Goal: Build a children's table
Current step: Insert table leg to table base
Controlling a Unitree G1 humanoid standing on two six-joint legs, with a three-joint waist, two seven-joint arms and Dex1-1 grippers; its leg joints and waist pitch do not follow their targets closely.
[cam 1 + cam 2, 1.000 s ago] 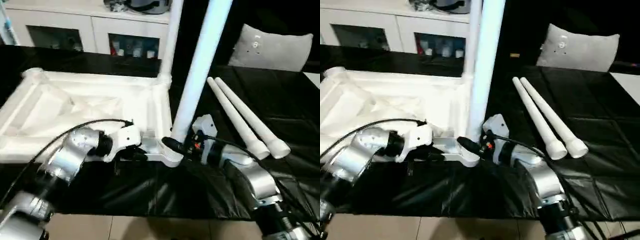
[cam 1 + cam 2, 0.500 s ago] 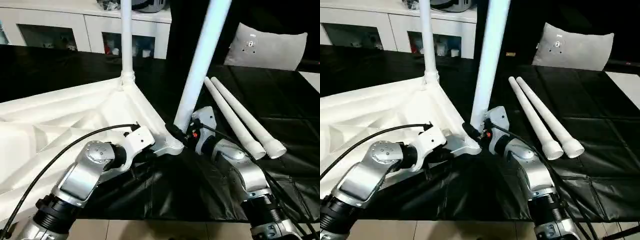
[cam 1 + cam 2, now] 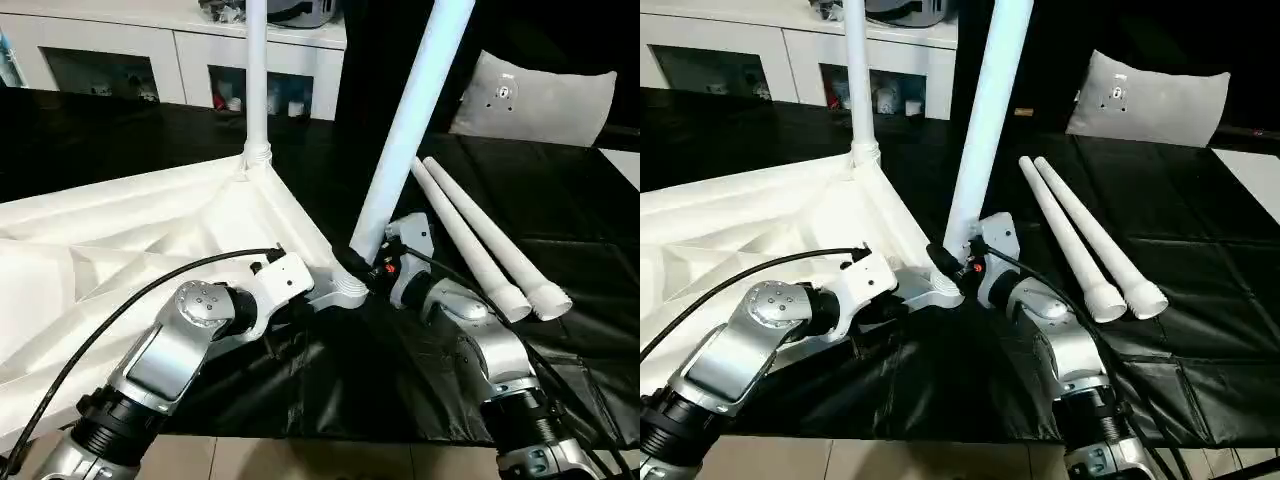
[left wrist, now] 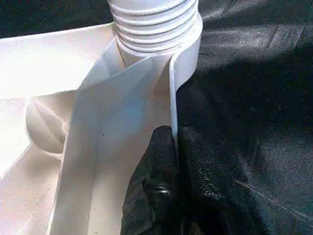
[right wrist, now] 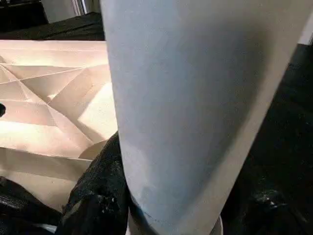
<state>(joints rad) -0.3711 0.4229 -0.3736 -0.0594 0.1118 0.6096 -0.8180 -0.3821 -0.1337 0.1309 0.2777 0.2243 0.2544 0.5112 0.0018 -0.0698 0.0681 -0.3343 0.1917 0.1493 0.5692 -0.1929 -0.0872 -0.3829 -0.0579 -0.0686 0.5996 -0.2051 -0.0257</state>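
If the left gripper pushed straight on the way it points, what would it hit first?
Probably the ribbed corner socket, just beyond the white plastic tabletop's edge wall that the left gripper pinches.

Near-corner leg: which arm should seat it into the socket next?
Right, probably. The right pincer already clasps that leg just above the corner socket. The left pincer is shut on the table top rim, steadying it.

A black sheet [image 3: 560,200] covers the desk. Behind it stands a white cabinet [image 3: 190,45] with open compartments, and a white-grey cushion [image 3: 535,95] rests beside it. Pale floor [image 3: 300,458] shows below.
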